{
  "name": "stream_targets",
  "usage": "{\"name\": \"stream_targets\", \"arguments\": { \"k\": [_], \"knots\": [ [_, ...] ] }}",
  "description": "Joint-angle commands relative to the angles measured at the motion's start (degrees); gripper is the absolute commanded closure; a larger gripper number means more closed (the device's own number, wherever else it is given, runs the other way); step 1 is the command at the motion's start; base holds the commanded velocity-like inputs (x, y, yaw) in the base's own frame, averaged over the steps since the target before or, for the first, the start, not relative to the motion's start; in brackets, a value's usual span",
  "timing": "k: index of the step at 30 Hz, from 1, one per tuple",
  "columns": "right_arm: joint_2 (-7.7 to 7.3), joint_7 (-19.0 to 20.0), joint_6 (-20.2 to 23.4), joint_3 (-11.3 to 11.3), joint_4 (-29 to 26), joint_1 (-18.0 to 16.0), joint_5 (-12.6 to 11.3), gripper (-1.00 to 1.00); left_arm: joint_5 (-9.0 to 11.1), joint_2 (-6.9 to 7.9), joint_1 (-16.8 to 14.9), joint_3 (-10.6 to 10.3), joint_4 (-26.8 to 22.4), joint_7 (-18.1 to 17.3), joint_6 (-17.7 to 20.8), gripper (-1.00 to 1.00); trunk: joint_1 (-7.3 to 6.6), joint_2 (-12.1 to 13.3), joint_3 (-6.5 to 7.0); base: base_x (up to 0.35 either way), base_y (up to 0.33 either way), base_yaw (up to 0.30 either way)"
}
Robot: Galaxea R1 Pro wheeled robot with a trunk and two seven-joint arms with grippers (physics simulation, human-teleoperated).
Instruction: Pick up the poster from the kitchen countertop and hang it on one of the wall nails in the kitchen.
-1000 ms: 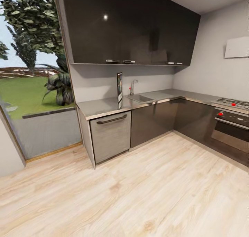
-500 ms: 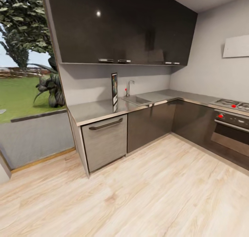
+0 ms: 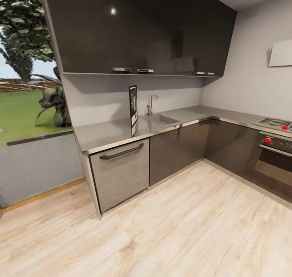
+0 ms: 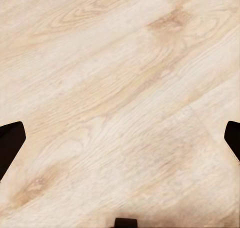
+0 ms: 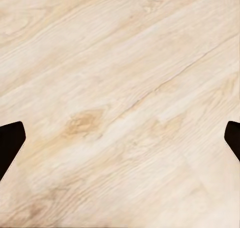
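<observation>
The poster (image 3: 133, 105) stands upright and nearly edge-on on the kitchen countertop (image 3: 105, 132), left of the sink, its blue-black artwork barely readable. The grey metal worktop runs along the back wall and turns along the right wall of the kitchen. In the left wrist view my left gripper (image 4: 120, 138) hangs open over the light wood floor, its dark fingertips (image 4: 11, 140) at the picture's edges. My right gripper (image 5: 120, 138) is likewise open above the floor, nothing between its fingers (image 5: 10, 140). Both are far from the poster.
An inset sink (image 3: 161, 119) with a chrome faucet (image 3: 151, 103) lies right of the poster. Glossy dark upper cabinets (image 3: 142, 30) overhang the worktop. A hob (image 3: 280, 124) and an oven with red knobs (image 3: 275, 155) sit at the right. A large window (image 3: 28, 86) is at the left. Open wood floor (image 3: 174, 224) lies before the cabinets.
The whole head view has shifted: the camera has moved closer to the counter and turned slightly, so the cabinets look larger. The poster stands where it was.
</observation>
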Motion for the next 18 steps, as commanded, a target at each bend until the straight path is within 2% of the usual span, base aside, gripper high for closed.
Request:
{"name": "stream_targets", "arguments": {
  "k": [1,18],
  "knots": [
    [-0.03,-0.02,-0.18,0.06,0.04,-0.03,0.05,-1.0,-0.01,-0.01,0.01,0.03,-0.05,0.02,-0.1,-1.0,0.04,-0.02,-0.05,0.338,0.0,0.0],
    [-0.07,-0.04,-0.21,0.05,0.04,-0.03,0.04,-1.0,-0.01,-0.01,0.01,0.03,-0.05,0.02,-0.1,-1.0,0.04,-0.02,-0.05,0.338,0.0,0.0]
  ]
}}
